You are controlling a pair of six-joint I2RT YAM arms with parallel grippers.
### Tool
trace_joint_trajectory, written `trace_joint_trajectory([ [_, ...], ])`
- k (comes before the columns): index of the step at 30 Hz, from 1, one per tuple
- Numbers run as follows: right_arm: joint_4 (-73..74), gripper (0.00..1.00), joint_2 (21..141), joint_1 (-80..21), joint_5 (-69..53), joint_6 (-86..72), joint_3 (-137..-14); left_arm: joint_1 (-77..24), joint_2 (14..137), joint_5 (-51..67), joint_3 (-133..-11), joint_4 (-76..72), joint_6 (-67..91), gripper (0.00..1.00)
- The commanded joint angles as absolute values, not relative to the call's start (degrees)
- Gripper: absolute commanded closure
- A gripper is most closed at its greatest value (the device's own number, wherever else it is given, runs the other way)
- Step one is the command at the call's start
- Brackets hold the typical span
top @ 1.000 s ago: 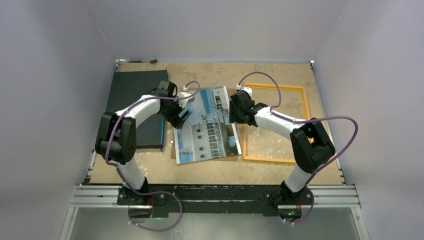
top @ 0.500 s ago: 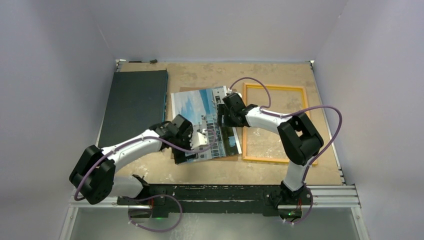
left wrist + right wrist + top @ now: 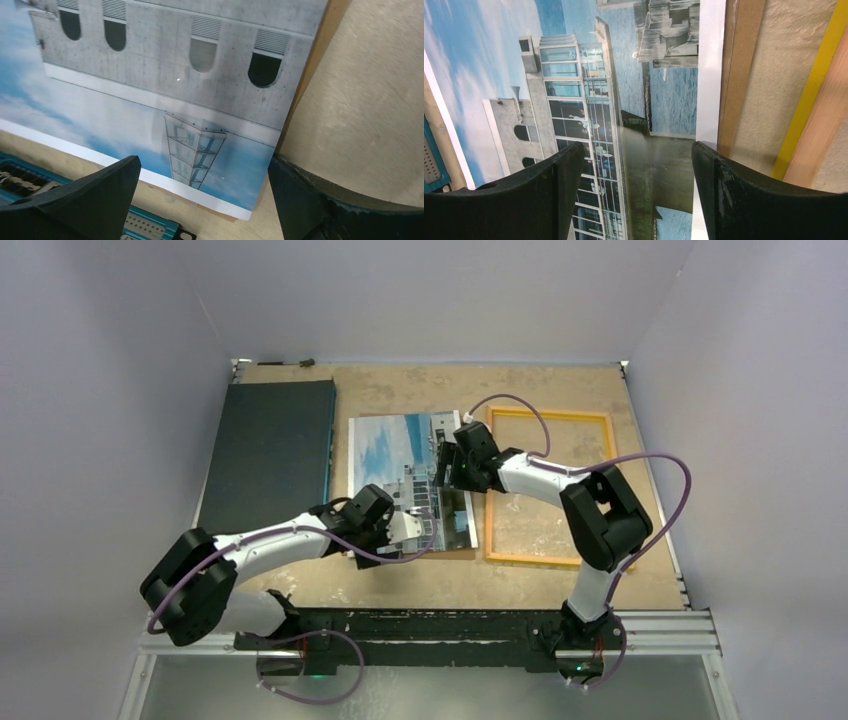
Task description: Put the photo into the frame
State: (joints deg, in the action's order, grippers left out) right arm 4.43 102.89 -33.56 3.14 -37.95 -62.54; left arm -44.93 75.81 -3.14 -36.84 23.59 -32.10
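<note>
Photo (image 3: 400, 475) is lying flat, picture side up, on a brown backing board (image 3: 736, 65), so it's not in the frame (image 3: 575, 414) yet.

The left gripper (image 3: 205, 200) has its fingers spread wide with nothing pinched. One corner of the photo sits right in the gap between them, just ahead of the tips.

The right gripper (image 3: 644, 195) is spread too and also holding nothing. The photo's white border runs straight through its gap, the board's edge strip lines up with one finger, and the frame's yellow rail is just past the outer side of that finger.

My guess at why: one arm on a corner and one on the long edge looks like the setup for squaring the print on the board, or for getting under an edge to lift it across. The frame being that close keeps the carry short.

Count: one photo, one frame, one backing board, one dark slab (image 3: 270, 450) on the far side of the left fingers, two grippers.
</note>
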Motion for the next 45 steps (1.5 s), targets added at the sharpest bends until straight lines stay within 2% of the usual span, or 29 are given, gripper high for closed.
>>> trace_joint_trajectory([
  [1, 8.1, 0.19, 100.2, -31.6, 2.2, -37.4, -64.3, -44.9, 79.4, -10.3, -34.5, 18.8, -31.4, 0.04],
  [8, 7.1, 0.18, 103.1, -31.0, 1.6, -36.1, -64.0, -42.8, 74.3, -8.2, -35.2, 22.6, -30.3, 0.02],
  [12, 6.5, 0.16, 103.6, -31.0, 1.0, -36.2, -64.4, -35.7, 73.1, 1.5, -41.2, 29.6, -30.6, 0.00],
  [19, 6.6, 0.15, 104.1, -31.0, 0.6, -36.3, -64.7, -27.8, 78.5, 7.1, -49.6, 30.4, -30.6, 0.01],
  [22, 5.5, 0.15, 104.5, -31.0, 0.2, -36.8, -63.5, -25.0, 82.8, 5.6, -51.5, 28.1, -29.3, 0.07],
  [25, 4.7, 0.16, 104.6, -31.0, 0.2, -37.1, -62.5, -21.2, 86.9, 3.8, -53.9, 27.7, -29.2, 0.17],
  [28, 4.4, 0.16, 104.8, -31.0, 0.2, -37.3, -62.1, -18.1, 87.7, 8.2, -56.1, 30.8, -31.1, 0.22],
  [33, 4.8, 0.16, 105.5, -31.0, 1.8, -36.2, -62.5, -17.7, 83.0, 21.0, -56.8, 44.4, -39.3, 0.11],
  [37, 5.4, 0.17, 105.5, -30.9, 3.4, -35.4, -62.7, -17.7, 81.6, 21.1, -57.6, 43.2, -37.4, 0.09],
  [40, 5.7, 0.17, 104.9, -30.9, 3.2, -35.3, -62.6, -17.7, 83.8, 13.4, -57.9, 35.0, -31.9, 0.19],
  [42, 5.7, 0.17, 103.8, -30.9, 2.6, -35.3, -62.6, -17.7, 87.0, 7.3, -59.0, 31.2, -29.6, 0.31],
  [43, 5.6, 0.17, 103.0, -30.9, 2.5, -35.4, -62.6, -17.7, 88.7, 3.6, -59.4, 28.7, -28.1, 0.41],
  [45, 5.8, 0.17, 101.9, -30.9, 2.3, -35.3, -62.8, -17.6, 91.6, -1.5, -59.7, 24.9, -26.8, 0.51],
])
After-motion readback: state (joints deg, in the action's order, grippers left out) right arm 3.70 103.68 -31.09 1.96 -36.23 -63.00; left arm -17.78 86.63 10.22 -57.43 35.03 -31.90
